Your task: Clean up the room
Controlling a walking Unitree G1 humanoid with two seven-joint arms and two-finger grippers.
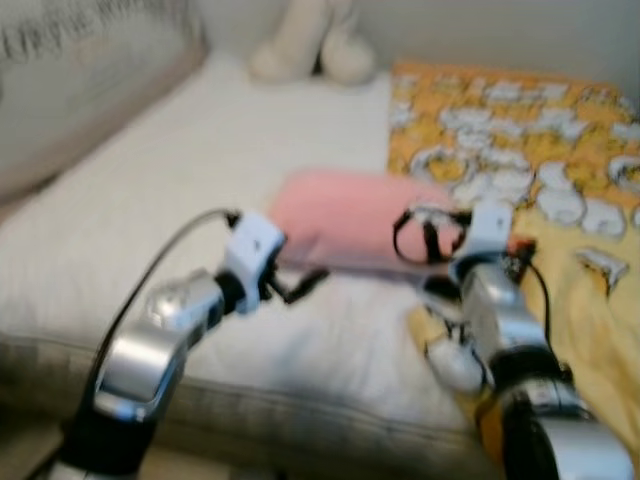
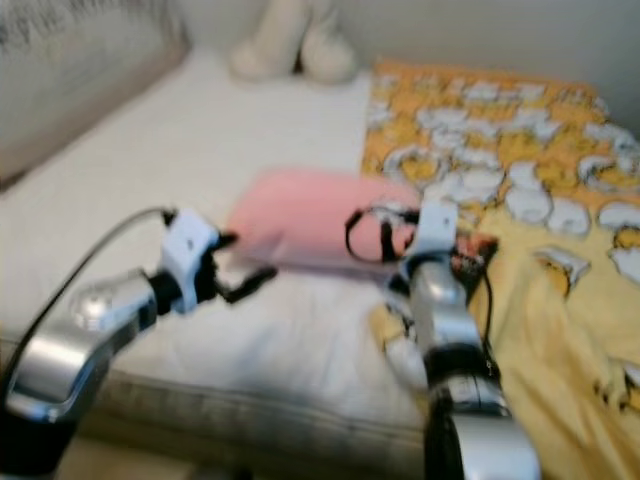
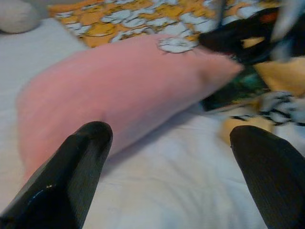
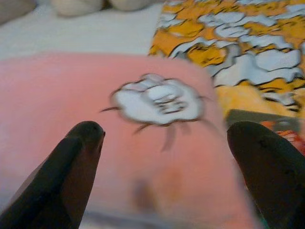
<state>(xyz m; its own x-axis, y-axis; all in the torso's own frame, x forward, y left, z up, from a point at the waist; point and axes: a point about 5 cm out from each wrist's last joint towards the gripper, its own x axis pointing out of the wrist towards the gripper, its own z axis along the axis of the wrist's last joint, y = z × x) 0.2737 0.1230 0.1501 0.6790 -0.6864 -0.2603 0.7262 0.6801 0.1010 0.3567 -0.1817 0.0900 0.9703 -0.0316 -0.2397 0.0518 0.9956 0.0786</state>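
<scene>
A pink pillow [image 1: 340, 215] lies across the middle of the white bed [image 1: 200, 180], with a white cartoon patch [image 4: 159, 102] on its right end. My left gripper [image 1: 308, 284] hovers open just in front of the pillow's left half, its fingers [image 3: 83, 157] pointing at it and apart from it. My right gripper [image 1: 430, 236] is open at the pillow's right end, fingers [image 4: 83, 143] spread over the cartoon patch. Neither holds anything. The head views are blurred.
A yellow and orange blanket [image 1: 520, 130] with white cartoon figures covers the bed's right side. A cream plush toy [image 1: 310, 45] sits at the back, a grey cushion [image 1: 80, 80] at the back left. A dark flat object [image 4: 267, 119] lies beside the pillow's right end. The mattress edge [image 1: 300, 410] runs below my arms.
</scene>
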